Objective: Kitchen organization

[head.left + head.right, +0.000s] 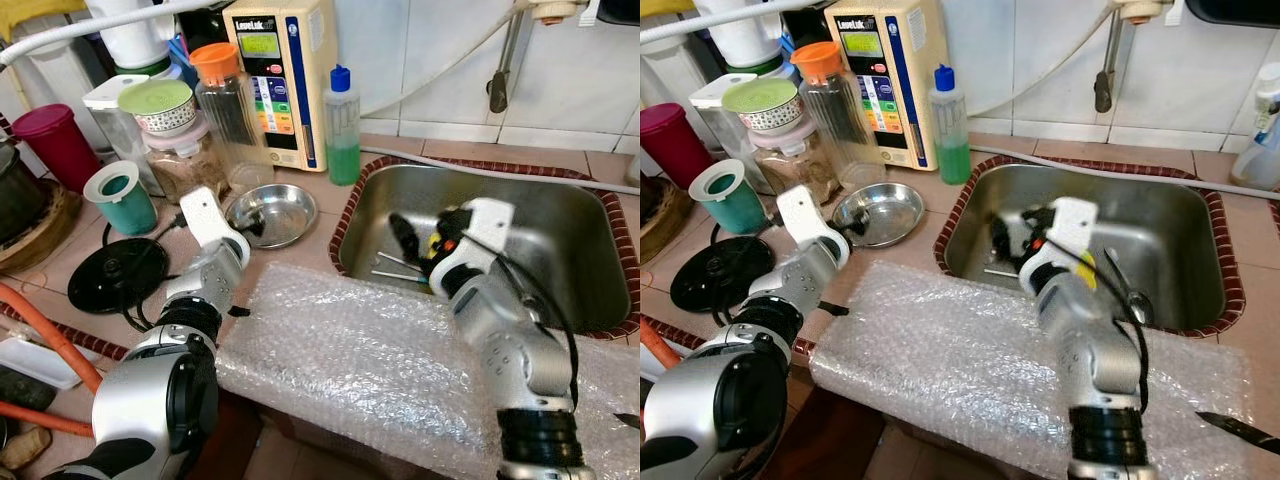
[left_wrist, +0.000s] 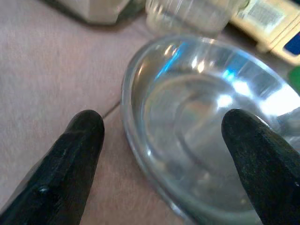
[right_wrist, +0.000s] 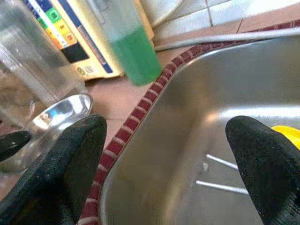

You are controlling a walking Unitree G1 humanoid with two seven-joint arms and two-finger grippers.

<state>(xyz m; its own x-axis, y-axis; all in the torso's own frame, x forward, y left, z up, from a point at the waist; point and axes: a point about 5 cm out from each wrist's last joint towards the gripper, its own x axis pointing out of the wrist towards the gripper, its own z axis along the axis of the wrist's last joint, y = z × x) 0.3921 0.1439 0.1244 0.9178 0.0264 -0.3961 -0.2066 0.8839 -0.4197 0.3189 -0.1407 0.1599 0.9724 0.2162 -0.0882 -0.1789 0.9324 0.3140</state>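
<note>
A shallow steel bowl point(image 1: 272, 214) rests on the tiled counter left of the sink. My left gripper point(image 1: 248, 226) is open at the bowl's near left rim; in the left wrist view one finger point(image 2: 70, 154) is over the counter and the other over the bowl's inside point(image 2: 197, 117). My right gripper point(image 1: 425, 240) is open, held above the left part of the steel sink point(image 1: 352, 205). Thin metal utensil handles point(image 1: 395, 268) and a yellow item point(image 3: 287, 133) lie on the sink floor just past its fingers. A spoon point(image 1: 1122, 282) lies further right in the sink.
A bubble wrap sheet point(image 1: 350, 350) covers the counter's front edge. Behind the bowl stand an orange-lidded jar point(image 1: 228, 105), a green soap bottle point(image 1: 342, 125) and a water machine point(image 1: 285, 80); a teal cup point(image 1: 125, 198) stands left of the bowl. A black round base point(image 1: 115, 272) sits left; a knife point(image 1: 1240, 430) lies front right.
</note>
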